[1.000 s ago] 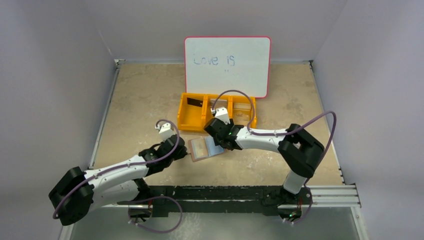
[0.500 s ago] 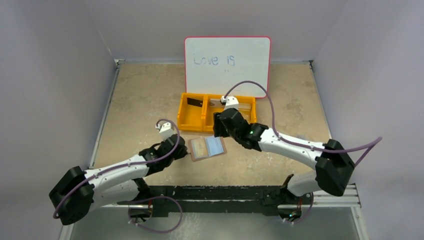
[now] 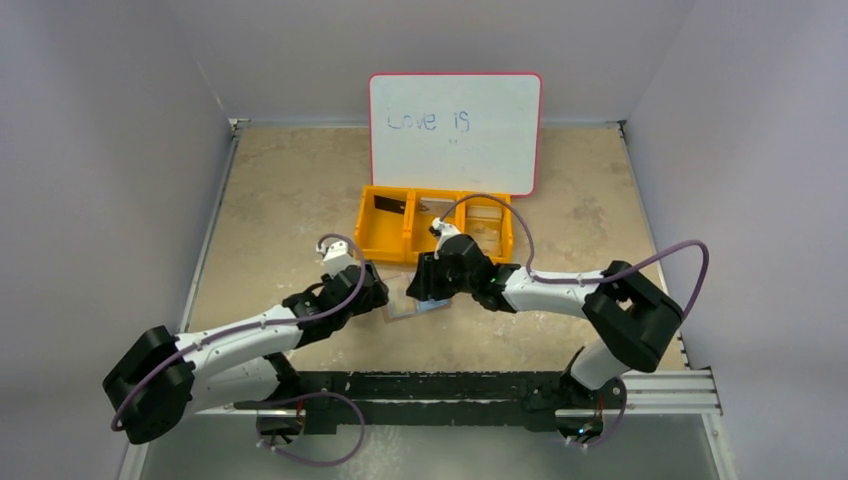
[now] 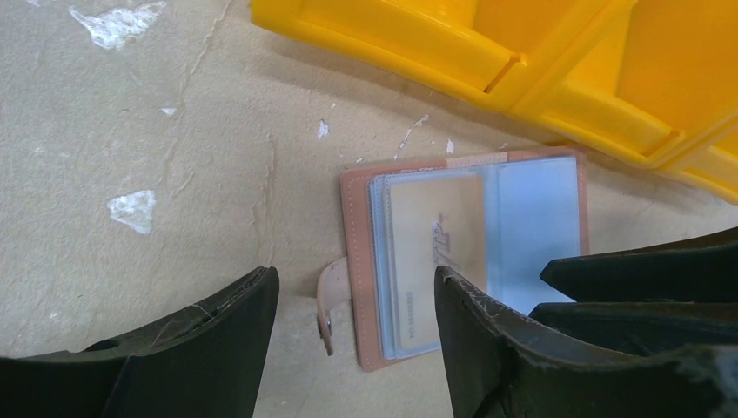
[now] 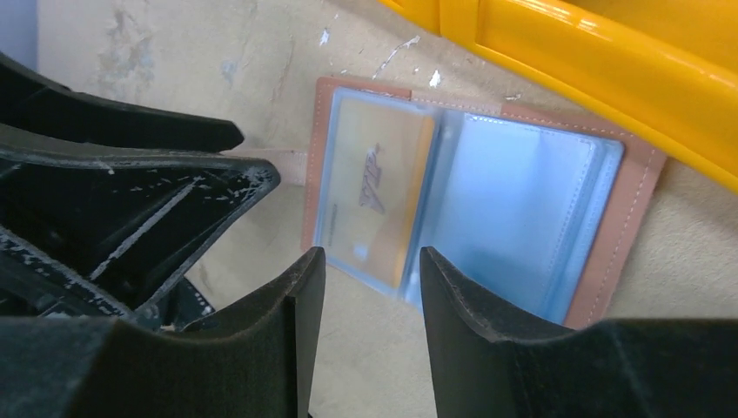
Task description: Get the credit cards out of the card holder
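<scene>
**Left claw** (image 4: 352,287): open wide and holding nothing. The closing strap (image 4: 335,300) of the card holder (image 4: 531,218) lies on the desk (image 3: 280,200) below the gap between the two fingers. The holder's left page lies just past the right fingertip.

**Right claw** (image 5: 370,261): jaws partly apart, with nothing gripped. It hangs over the near edge of the holder's left page. The right page lies to the right of the claw.

**Card holder** (image 3: 403,308): lies open and flat on the desk between the two claws, clear pockets facing up. A beige card (image 5: 374,192) sits in the left pocket. The right pocket looks pale blue, and its contents cannot be made out.

**Tray** (image 3: 385,240): an orange tray with three compartments stands just beyond both claws. A black card (image 3: 390,205) lies in its left compartment. A whiteboard (image 3: 455,130) stands upright behind the tray.
</scene>
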Robot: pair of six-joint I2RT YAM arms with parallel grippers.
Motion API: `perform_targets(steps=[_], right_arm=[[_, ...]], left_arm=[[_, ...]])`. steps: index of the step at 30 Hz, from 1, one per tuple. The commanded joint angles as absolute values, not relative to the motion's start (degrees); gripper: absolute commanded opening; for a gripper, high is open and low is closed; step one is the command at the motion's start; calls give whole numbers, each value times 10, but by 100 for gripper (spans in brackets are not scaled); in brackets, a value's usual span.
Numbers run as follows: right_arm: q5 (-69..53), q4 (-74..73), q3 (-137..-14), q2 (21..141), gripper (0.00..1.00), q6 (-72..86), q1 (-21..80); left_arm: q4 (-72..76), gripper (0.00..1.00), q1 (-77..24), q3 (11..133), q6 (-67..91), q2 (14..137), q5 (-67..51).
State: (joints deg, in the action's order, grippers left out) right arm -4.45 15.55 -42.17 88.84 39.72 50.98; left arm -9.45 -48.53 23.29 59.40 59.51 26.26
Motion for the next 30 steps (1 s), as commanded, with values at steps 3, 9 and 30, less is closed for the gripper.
perform_targets(steps=[3, 9, 30], right_arm=[[-128, 274, -392, 901, 42, 453, 471], [-172, 307, -384, 938, 38, 462, 448], [-247, 405, -366, 1031, 24, 519, 417]], left_arm=[[-31, 65, -486, 263, 571, 644, 242], [-35, 60, -487, 275, 571, 689, 241], [-20, 18, -490, 272, 562, 781, 198]])
